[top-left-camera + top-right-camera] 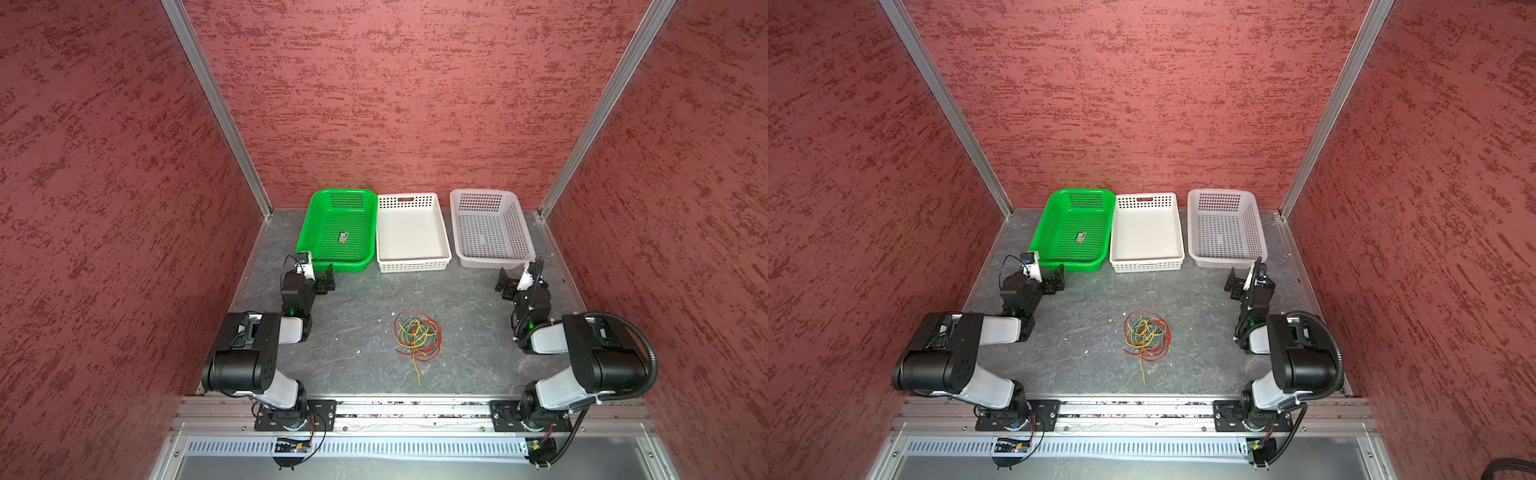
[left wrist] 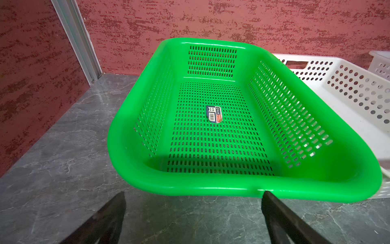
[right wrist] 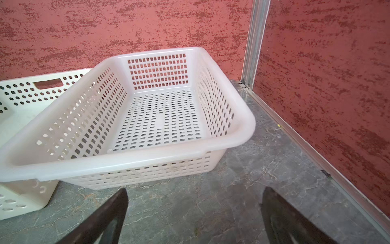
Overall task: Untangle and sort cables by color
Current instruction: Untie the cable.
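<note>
Red, yellow, blue-green cables [image 1: 417, 337] — green basket [image 1: 353, 266] (slotted), grey marbled table [image 1: 357, 316], red-mottled walls [image 1: 415, 104].

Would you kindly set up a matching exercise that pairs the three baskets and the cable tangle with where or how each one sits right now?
Things:
1. green basket
2. cream tray
3. white slotted basket
4. cables

Places or states:
A. tangled on the table, outside every basket
B. middle of the row, solid floor
C. sticker on its floor
D. right end of the row, set apart by a gap

Pairs: 1-C, 2-B, 3-D, 4-A.
</note>
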`<state>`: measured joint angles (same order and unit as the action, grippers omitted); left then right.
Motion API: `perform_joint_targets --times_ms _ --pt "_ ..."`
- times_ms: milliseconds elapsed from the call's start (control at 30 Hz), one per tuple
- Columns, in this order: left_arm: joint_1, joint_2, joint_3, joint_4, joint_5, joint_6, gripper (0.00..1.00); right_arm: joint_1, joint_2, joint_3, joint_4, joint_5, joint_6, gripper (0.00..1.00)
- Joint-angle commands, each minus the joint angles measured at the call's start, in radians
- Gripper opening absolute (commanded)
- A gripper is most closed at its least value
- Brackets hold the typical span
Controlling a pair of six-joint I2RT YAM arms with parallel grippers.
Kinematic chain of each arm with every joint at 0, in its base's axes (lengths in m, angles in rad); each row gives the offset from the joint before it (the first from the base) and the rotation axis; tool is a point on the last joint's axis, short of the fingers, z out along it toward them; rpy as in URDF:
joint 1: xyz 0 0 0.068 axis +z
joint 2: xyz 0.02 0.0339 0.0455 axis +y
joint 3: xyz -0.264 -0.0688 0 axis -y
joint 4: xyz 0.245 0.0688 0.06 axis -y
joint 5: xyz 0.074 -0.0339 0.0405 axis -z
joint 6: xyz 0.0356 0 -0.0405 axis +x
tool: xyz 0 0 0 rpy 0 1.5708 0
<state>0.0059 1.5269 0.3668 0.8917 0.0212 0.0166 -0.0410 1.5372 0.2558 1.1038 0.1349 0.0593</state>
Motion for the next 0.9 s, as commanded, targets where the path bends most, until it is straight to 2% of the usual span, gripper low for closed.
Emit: perform_joint_targets --times_ms 0,133,867 --pt "0.001 0.008 0.001 0.025 0.010 0.016 0.99 -0.004 0.006 0.027 0.047 -0.015 -0.019 0.99" --pt "0.033 0.009 0.017 -0.005 0.075 0.001 1.00 -0.003 0.006 0.026 0.048 -0.015 -0.020 0.99" --pt "0.034 0.009 0.017 -0.005 0.075 -0.001 0.99 -0.003 0.006 0.027 0.049 -0.014 -0.022 0.99"
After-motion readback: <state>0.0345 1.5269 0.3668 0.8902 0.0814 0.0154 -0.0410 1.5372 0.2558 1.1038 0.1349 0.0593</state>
